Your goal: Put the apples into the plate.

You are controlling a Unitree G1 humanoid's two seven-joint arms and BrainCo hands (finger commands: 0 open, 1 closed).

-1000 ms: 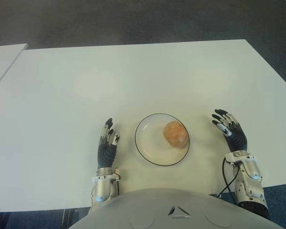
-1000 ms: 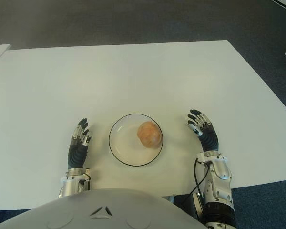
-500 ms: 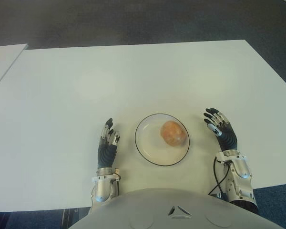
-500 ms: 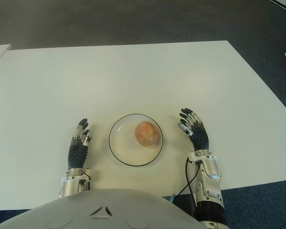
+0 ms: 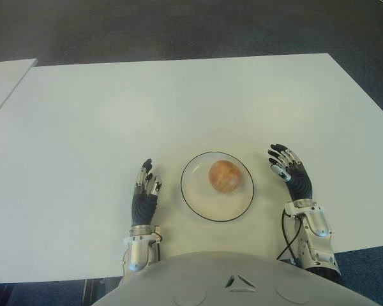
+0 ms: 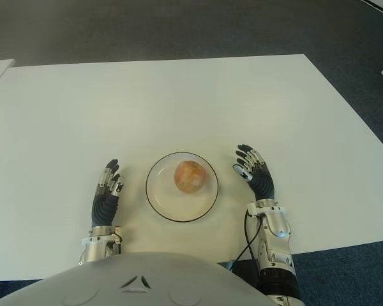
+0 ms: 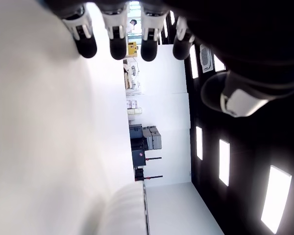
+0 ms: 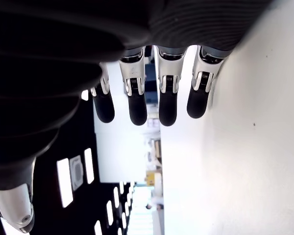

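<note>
Left eye view: apple (image 5: 223, 175) in plate (image 5: 198, 205), both hands (image 5: 290, 175) (image 5: 144, 193) flanking, fingers spread.

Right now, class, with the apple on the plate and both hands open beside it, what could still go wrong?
The right hand sits close to the plate; a careless move could knock its rim. The apple is round and might roll off if bumped. The left hand looks idle on the other side.

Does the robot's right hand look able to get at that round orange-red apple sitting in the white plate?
Probably yes. The right hand shows open and empty just right of the black-rimmed white plate, and nothing stands between it and the orange-red apple.
</note>
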